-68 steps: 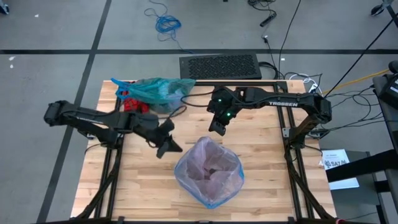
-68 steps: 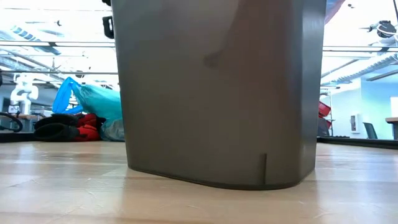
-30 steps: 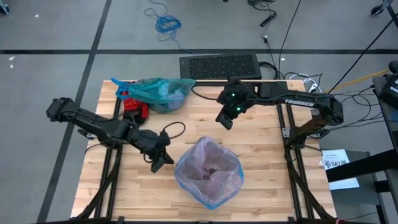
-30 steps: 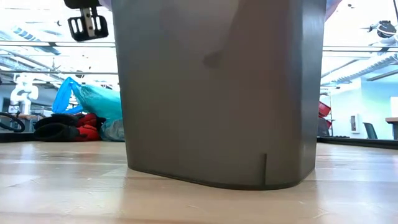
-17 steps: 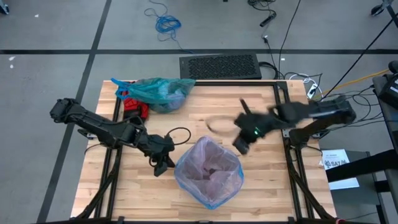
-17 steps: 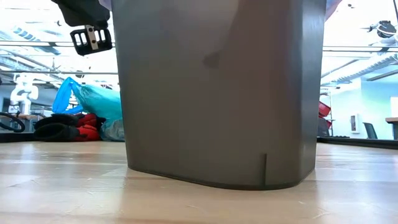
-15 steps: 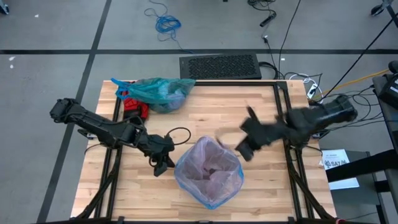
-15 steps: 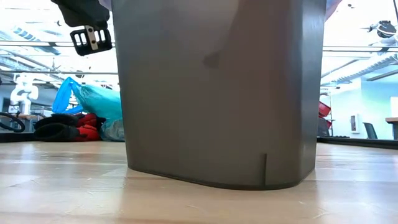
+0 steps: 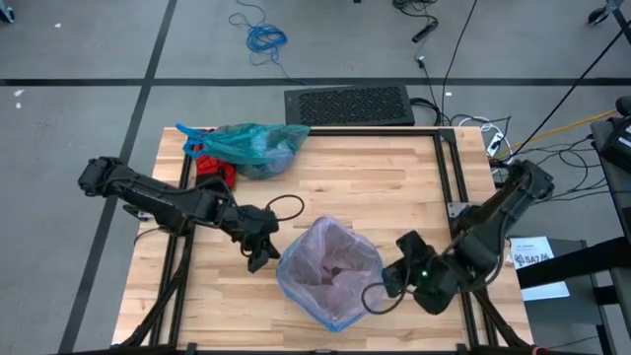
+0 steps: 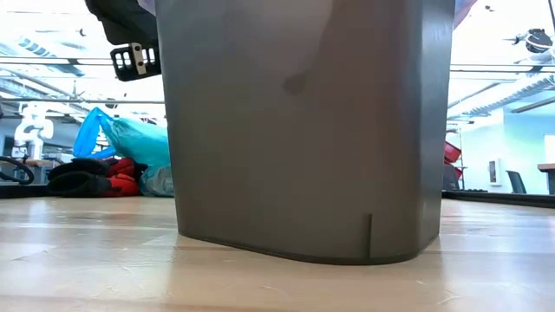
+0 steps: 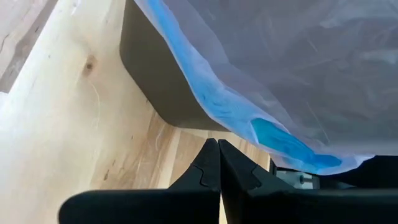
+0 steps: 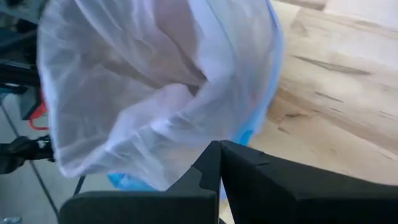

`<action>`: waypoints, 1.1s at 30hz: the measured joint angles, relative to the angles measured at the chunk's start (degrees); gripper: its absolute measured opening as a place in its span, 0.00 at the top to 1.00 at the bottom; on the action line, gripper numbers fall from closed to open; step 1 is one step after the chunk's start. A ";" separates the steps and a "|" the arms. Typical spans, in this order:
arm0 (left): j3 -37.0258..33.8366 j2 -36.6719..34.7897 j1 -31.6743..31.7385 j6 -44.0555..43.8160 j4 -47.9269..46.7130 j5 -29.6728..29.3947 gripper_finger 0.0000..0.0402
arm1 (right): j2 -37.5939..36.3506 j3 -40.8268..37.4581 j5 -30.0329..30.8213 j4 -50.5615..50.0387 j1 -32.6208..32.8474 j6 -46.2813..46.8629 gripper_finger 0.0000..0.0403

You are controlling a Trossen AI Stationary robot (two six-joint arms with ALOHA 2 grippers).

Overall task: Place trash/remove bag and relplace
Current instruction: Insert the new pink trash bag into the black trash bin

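A: Teal-green plastic, crinkled and knotted: the bag [image 9: 251,145] lies at the 11 o'clock corner of the table [image 9: 335,189], against a red and black bundle [image 9: 213,168]. What has changed?

B: The right gripper [image 9: 394,279] has swung in half a second from the 1 o'clock side of the bin [image 10: 303,130] to its 3 o'clock side and now sits just beside the rim. Over the last two seconds it has travelled from mid-table near 12 o'clock. The left gripper [image 9: 258,251] has crept downward and now stands at the bin's 9 o'clock side, close to the rim.

A: Meaning for the task?

B: Judged from this layout, the used bag is already out and set aside, and the pale pink liner [image 9: 330,266] with its blue edge is already draped in the bin. Both arms now bracket the rim, which suggests the step in hand is seating the liner edge.

A: State of the fingers?

B: In both wrist views the two dark fingers meet at the tips with nothing between them. The left fingers [image 11: 214,174] point at the bin wall beneath the blue edge. The right fingers [image 12: 217,165] point at the liner's folded rim, and no contact is visible.

A: Where is the bag relative to them?

B: Well apart from both grippers. It lies toward 12 o'clock from the left gripper and far toward 10 o'clock from the right gripper, across the bin.
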 joint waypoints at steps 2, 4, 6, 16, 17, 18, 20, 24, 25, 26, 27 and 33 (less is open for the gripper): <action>0.00 0.00 0.48 0.10 0.04 0.37 1.00 | 0.77 0.00 0.02 -1.15 0.93 2.23 1.00; 0.00 0.00 0.99 0.60 0.13 1.13 1.00 | 1.30 -0.02 0.12 -2.20 1.13 3.77 1.00; 0.00 0.00 1.24 1.37 0.43 1.17 1.00 | 1.77 -0.03 0.18 -3.25 1.08 4.86 1.00; 0.00 0.00 1.70 1.50 1.37 1.18 1.00 | 2.09 -6.76 -3.57 -1.53 -3.03 7.85 1.00; 0.00 0.00 1.70 1.50 1.34 1.17 1.00 | 2.09 -7.66 -4.05 -1.42 -3.59 7.89 1.00; 0.00 0.00 1.70 1.50 1.33 1.14 1.00 | 2.09 -8.66 -4.85 -1.32 -4.25 7.96 1.00; 0.00 0.00 1.70 1.50 1.31 0.86 1.00 | 2.09 -10.60 -6.21 0.00 -5.46 7.87 1.00; 0.00 0.00 1.70 1.48 1.25 0.73 1.00 | 0.10 -11.29 -6.71 2.26 -5.68 8.28 1.00; 0.00 0.00 1.70 1.48 1.22 0.72 1.00 | -0.97 -10.70 -6.60 2.30 -5.08 9.09 1.00; 0.00 0.00 1.69 1.47 1.05 0.71 1.00 | -2.06 -10.07 -5.87 2.45 -4.24 10.23 1.00; 0.00 0.00 1.68 1.46 0.88 0.71 1.00 | -3.06 -9.55 -4.67 2.49 -3.53 11.56 1.00; 0.00 0.00 1.70 1.49 0.82 0.67 1.00 | -3.66 -9.21 2.55 4.91 -2.41 14.25 1.00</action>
